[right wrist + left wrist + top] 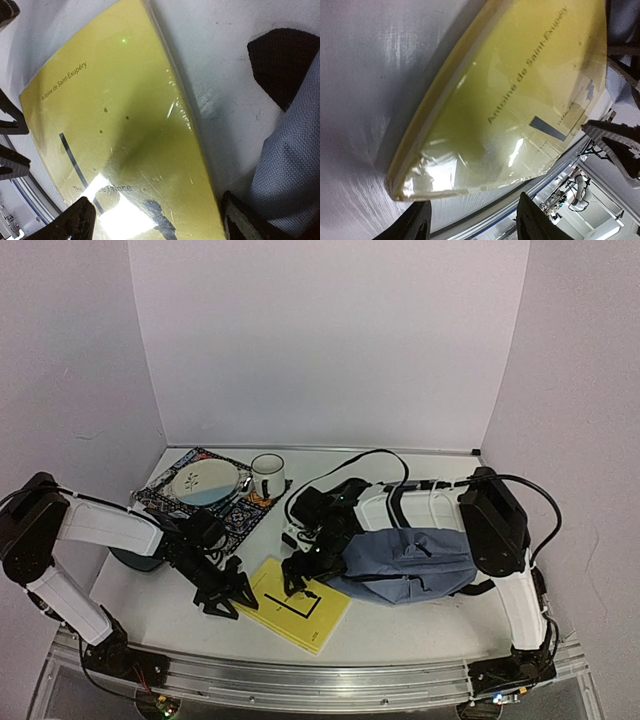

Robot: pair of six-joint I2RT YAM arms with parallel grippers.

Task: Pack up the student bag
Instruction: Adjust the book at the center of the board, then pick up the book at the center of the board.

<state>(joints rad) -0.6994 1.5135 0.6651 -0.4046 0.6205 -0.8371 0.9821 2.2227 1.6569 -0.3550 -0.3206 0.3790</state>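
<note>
A white table (pixel 420 632) stands between pale lilac walls. The student bag (pixel 405 565) lies on its side right of centre, its opening towards the middle. Just left of it lies a yellow book (pixel 300 610), flat, one edge close beside the bag's fabric. The right arm folds back over the bag; the right gripper (pixel 298 575) hangs wide open above the book's upper edge. The left arm reaches low from the left; the left gripper (pixel 225 595) has its fingers (pixel 417 222) parted at the book's left corner, gripping nothing. Bare table runs along the lower edge.
</note>
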